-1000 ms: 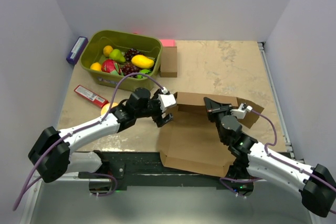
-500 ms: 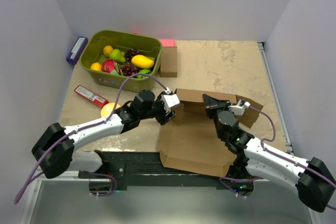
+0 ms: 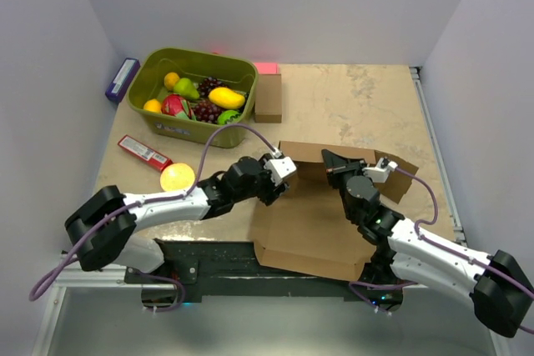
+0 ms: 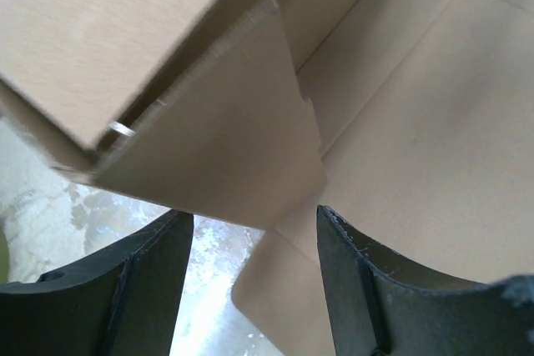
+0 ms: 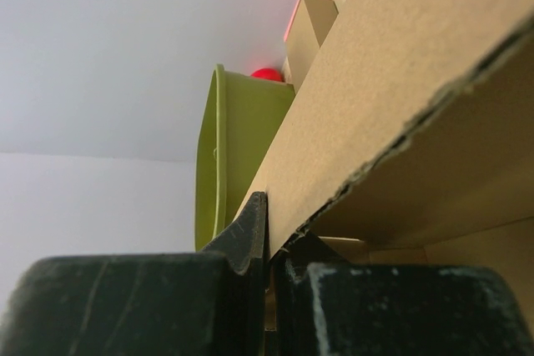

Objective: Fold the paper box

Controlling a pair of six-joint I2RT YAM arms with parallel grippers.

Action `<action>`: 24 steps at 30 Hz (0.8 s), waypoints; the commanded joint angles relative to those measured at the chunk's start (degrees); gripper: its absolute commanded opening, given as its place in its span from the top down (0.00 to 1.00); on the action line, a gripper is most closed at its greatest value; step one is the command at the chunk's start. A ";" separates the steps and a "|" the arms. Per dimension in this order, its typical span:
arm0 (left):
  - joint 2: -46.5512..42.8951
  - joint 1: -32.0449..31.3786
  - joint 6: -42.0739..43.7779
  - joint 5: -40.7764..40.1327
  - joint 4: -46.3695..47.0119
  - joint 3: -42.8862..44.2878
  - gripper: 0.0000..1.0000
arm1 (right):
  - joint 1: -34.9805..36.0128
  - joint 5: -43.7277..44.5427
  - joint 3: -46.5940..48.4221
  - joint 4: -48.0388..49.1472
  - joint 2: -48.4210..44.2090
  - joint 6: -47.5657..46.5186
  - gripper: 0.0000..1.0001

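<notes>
Pale grey-lilac walls box in a beige, mottled tabletop [image 3: 350, 97] with a stone-ish look. The paper box [image 3: 304, 227], a big plain brown die-cut cardboard sheet with creases and flaps, sits at the near edge, right of centre, between the two arms. Its base lies flat and its near side sticks out over the dark front rail. The back wall is folded up and a flap angles off at the right end.

The right pincer [image 5: 275, 231] is clenched on the top edge of that upright back wall. In the wrist view you can see the ragged corrugated edge running straight into the pinch of the black fingers. The left pincer [image 4: 250, 223] is at the wall's left end with its jaws apart. A smooth, pointed side flap hangs just above the gap, its corner close to one finger [image 4: 375, 289]. I can't tell if it actually touches.

Other stuff on the tabletop:
- The olive-green plastic bin [image 3: 158, 118] at far left is full of glossy toy fruit.
- A small brown cardboard box [image 3: 268, 97] is just beside the bin on its right, with something pink [image 3: 265, 67] behind it.
- The flat red packet [image 3: 143, 152] lies in front of the bin.
- A shiny orange-yellow ball [image 3: 177, 177] is near the left arm.
- The purple box [image 3: 122, 79] is off by the left wall.
</notes>
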 commanded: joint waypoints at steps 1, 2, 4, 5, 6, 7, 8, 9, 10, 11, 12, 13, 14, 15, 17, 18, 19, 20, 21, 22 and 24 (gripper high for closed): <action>2.82 -2.03 -2.41 -5.87 2.44 1.75 0.36 | 0.05 -1.55 1.68 -8.77 0.48 -4.04 1.00; 3.09 -2.03 -2.68 -7.35 2.52 1.93 0.36 | 0.14 -1.73 1.94 -9.12 0.48 -4.04 1.00; 3.53 -2.12 -2.77 -8.86 2.70 2.11 0.37 | 0.14 -2.08 2.12 -9.39 0.40 -3.86 1.00; 3.62 -2.12 -2.77 -10.25 2.96 2.20 0.37 | 0.14 -2.25 2.03 -9.39 0.40 -3.86 1.00; 3.79 -2.12 -2.68 -10.96 3.14 2.28 0.37 | 0.14 -2.34 2.03 -9.30 0.40 -3.77 1.00; 3.88 -2.12 -2.42 -11.32 3.22 2.28 0.37 | 0.14 -2.60 1.95 -9.21 0.40 -3.51 1.00; 4.06 -2.12 -2.16 -10.89 3.92 2.37 0.37 | 0.14 -3.04 1.95 -9.12 0.48 -3.51 1.00; 4.23 -2.12 -1.72 -10.36 4.36 2.29 0.37 | 0.14 -3.39 2.12 -8.95 0.40 -3.34 1.00; 4.58 -2.12 -1.28 -9.92 4.80 2.28 0.38 | 0.23 -3.66 2.12 -8.86 0.48 -3.33 1.00; 4.85 -2.12 -1.19 -9.39 5.76 2.28 0.37 | 0.05 -4.18 2.38 -8.77 0.48 -3.33 1.00; 5.20 -2.12 -1.01 -9.04 6.12 2.46 0.38 | 0.23 -4.45 2.56 -8.86 0.40 -3.33 1.00; 5.98 -2.21 -0.66 -8.78 6.39 2.63 0.38 | 0.05 -4.63 2.73 -9.03 0.40 -3.25 1.00; 6.34 -2.30 -0.40 -8.77 6.48 2.90 0.38 | 0.14 -4.72 3.00 -9.38 0.40 -3.16 1.00; 6.69 -2.30 -0.40 -8.95 6.56 3.33 0.39 | 0.14 -4.89 3.09 -9.47 0.40 -3.07 1.00; 7.75 -2.47 -0.75 -9.47 6.65 3.86 0.41 | 0.23 -4.80 3.09 -9.82 0.40 -2.72 1.00; 8.01 -2.65 -0.92 -10.00 6.65 4.39 0.42 | 0.23 -4.63 3.00 -9.91 0.40 -2.54 1.00; 8.27 -2.82 -1.45 -10.61 6.83 4.48 0.43 | 0.23 -4.63 2.91 -9.83 0.40 -2.20 1.00; 8.54 -2.91 -1.80 -11.93 7.00 4.74 0.44 | 0.32 -4.54 2.83 -9.91 0.31 -2.02 1.00; 8.63 -2.91 -1.98 -12.72 7.09 4.75 0.45 | 0.40 -4.54 2.74 -9.91 0.48 -1.93 1.00; 8.89 -3.00 -2.50 -13.43 7.27 4.75 0.45 | 0.40 -4.45 2.74 -9.91 0.48 -1.84 1.00; 8.89 -3.09 -3.20 -15.19 7.88 4.57 0.45 | 0.58 -4.45 2.74 -10.00 0.57 -1.84 1.00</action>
